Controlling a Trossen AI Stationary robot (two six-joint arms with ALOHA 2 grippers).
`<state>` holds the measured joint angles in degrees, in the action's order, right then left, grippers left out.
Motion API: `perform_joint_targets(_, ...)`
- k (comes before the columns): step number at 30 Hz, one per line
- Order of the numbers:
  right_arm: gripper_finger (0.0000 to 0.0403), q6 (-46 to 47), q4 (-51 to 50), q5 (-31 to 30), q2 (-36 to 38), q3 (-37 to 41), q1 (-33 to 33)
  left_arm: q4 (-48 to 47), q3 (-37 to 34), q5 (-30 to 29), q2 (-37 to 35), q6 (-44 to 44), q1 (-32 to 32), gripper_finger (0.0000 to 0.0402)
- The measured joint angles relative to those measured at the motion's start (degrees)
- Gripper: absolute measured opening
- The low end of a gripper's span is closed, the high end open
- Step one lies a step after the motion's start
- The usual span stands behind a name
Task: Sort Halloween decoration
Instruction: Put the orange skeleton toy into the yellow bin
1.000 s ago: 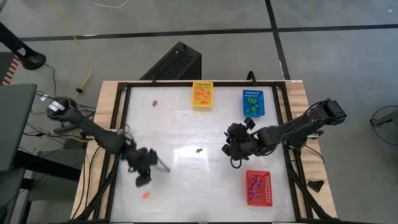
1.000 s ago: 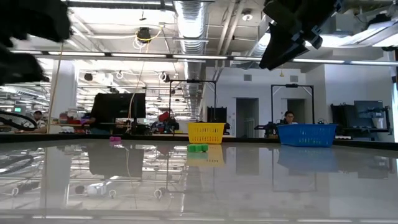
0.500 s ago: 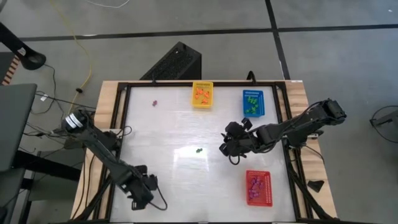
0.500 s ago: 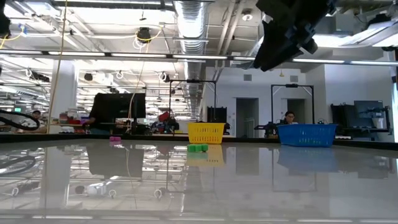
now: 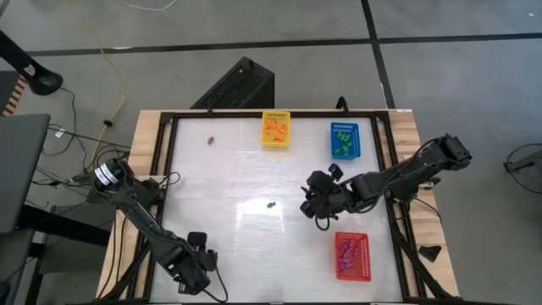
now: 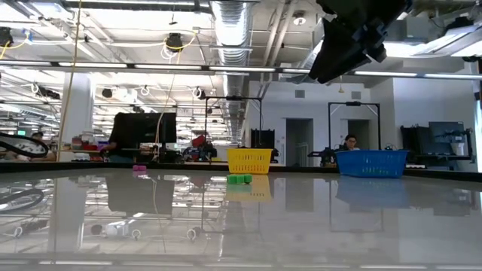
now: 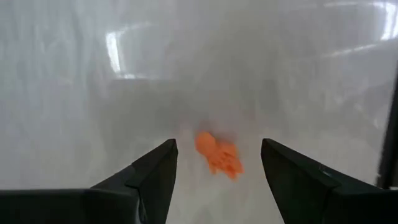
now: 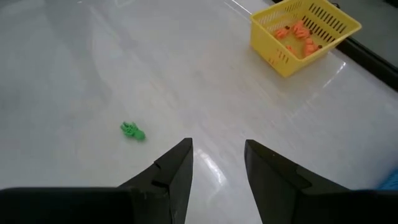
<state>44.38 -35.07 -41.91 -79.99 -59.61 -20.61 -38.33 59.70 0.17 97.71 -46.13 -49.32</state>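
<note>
The left gripper (image 7: 214, 163) has jaws part open around the tiny orange trinket (image 7: 218, 154); looks light and skittery, so pinch its middle; right gripper (image 8: 217, 163) part-open, empty.

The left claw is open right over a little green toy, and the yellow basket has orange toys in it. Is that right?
Not quite. The toy between the open left claw fingers is orange, not green, as the left wrist view shows. The yellow basket does hold orange toys.
</note>
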Motion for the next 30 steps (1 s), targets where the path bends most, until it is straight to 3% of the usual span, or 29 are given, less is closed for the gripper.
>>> perform_joint_targets(10, 0.0175, 0.13, 0.17, 0.0, 0.0, 0.0, 0.01, 1.09, -0.02, 0.63, 2.76, -1.09, -1.18, 0.0222)
perform_joint_targets(17, 0.0175, 0.09, 0.33, -0.04, -0.01, 0.0, 0.01, 1.74, -0.66, -2.36, 2.76, -1.11, -2.27, 0.0216)
perform_joint_targets(22, 0.0175, -1.2, 0.5, -0.4, 0.0, 0.0, 0.12, -0.2, -0.66, -3.91, 2.76, -0.4, -2.23, 0.0167)
perform_joint_targets(30, 0.0175, -1.36, 0.48, -0.44, -0.01, 0.0, 0.56, -1.81, -0.68, -4.96, 2.71, 3.32, -2.22, 0.0044)
